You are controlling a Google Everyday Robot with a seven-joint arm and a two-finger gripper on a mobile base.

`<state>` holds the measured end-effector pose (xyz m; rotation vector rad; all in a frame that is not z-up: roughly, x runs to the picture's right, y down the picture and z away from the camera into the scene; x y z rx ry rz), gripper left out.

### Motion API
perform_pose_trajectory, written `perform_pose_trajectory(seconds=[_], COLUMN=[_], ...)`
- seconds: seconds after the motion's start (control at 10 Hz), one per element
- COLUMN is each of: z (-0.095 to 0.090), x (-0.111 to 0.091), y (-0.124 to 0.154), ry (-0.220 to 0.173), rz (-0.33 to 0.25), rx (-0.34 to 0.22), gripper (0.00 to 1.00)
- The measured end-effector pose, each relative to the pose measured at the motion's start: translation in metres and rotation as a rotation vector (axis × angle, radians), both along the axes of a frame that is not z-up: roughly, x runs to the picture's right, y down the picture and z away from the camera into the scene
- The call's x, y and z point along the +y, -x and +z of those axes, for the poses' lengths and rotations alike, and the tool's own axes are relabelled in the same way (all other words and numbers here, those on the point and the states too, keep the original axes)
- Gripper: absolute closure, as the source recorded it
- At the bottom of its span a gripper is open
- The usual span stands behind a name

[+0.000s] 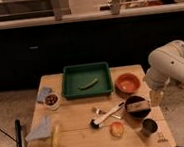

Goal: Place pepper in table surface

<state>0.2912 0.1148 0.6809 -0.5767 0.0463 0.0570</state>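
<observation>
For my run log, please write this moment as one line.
small curved green pepper: inside dark green rectangular tray | end effector: at right edge of light tan wooden tabletop, apart from pepper | placement: pending

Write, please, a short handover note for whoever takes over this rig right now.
End effector: hangs at the table's right edge, beside the black bowl, well away from the pepper.
Pepper: lies inside the green tray at the back of the table surface.
Done: nothing yet; the pepper has not been picked up.
Left: reach across to the tray, grasp the pepper, lift it out and set it on bare wood, probably just in front of the tray.
</observation>
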Motion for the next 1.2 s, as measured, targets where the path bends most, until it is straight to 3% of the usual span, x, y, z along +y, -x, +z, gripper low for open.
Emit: perform_pose_trajectory(seconds=[0.4,0.7,1.2], z=[0.000,0.007,0.022], x=[0.000,-0.020,-0.039], y=[0.000,0.034,0.044], ry=[-0.001,-0.015,-0.025], rz=[-0.003,-0.086,-0.155], rx=[0.001,-0.024,-0.028], gripper=[0.20,0.20,0.20])
